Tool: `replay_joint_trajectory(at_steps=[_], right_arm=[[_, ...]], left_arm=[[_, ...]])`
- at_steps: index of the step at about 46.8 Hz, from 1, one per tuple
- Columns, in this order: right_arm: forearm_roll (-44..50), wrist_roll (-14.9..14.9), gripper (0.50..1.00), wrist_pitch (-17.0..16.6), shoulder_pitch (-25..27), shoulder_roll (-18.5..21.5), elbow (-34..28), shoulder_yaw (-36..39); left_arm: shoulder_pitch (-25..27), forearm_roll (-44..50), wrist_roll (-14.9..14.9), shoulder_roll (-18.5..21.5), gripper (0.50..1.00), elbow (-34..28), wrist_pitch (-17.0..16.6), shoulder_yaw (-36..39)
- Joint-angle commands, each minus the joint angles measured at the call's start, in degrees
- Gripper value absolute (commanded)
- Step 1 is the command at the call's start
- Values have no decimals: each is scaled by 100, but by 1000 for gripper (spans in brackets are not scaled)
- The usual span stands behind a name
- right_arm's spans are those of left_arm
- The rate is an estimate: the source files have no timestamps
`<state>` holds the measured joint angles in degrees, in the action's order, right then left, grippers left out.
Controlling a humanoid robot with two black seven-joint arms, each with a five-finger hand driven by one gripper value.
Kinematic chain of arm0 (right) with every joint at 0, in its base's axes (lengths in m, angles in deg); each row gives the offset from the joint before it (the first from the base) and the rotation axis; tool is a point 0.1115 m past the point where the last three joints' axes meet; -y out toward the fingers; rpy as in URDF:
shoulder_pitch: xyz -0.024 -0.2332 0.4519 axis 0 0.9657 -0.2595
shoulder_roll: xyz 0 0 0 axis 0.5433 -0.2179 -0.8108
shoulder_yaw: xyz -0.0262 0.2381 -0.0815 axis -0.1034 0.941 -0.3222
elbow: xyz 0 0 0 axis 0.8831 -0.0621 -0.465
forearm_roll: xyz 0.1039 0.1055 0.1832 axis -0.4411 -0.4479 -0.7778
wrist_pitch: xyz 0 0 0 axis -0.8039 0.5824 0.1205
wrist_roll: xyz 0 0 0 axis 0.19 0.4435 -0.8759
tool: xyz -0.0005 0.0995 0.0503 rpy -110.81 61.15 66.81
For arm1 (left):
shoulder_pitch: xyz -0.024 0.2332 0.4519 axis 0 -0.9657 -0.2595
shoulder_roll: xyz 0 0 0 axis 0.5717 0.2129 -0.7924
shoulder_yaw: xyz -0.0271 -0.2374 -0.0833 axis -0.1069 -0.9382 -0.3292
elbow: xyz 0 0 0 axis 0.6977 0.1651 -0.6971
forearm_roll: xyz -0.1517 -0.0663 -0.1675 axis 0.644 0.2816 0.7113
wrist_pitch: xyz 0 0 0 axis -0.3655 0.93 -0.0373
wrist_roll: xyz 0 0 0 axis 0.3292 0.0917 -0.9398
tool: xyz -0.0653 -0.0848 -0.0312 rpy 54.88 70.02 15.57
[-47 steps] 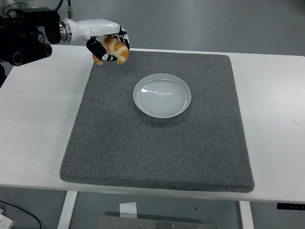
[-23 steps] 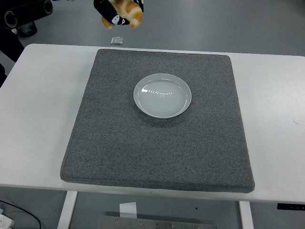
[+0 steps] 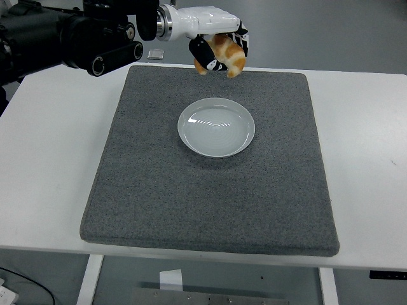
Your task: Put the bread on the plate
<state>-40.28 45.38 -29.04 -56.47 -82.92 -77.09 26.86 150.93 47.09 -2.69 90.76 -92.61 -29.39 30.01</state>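
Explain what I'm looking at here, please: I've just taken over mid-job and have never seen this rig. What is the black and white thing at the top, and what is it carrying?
This is one picture from a camera high on the robot, looking down over a white table. The black arm with the white wrist entering from the upper left is the robot's left arm. Its robot hand is closed around the bread, a golden-brown piece held in the air just beyond the far side of the plate. On the table lies a grey mat, and on it sits an empty white plate. The right arm is not in view.
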Motion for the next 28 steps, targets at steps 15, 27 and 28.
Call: replay_joint_trajectory(at_steps=[15,27,28], right_arm=[[1,0,932,0,-1,0,0,0],[1,0,932,0,-1,0,0,0],[-8,0,932,0,-1,0,0,0]], left_arm=[[-728,-114,-18,-517,500,561,2,139],[-1238,-150,-27,-666,500,816,-68,306],[-1273,-150,-27,-666,500,825,-95,324]])
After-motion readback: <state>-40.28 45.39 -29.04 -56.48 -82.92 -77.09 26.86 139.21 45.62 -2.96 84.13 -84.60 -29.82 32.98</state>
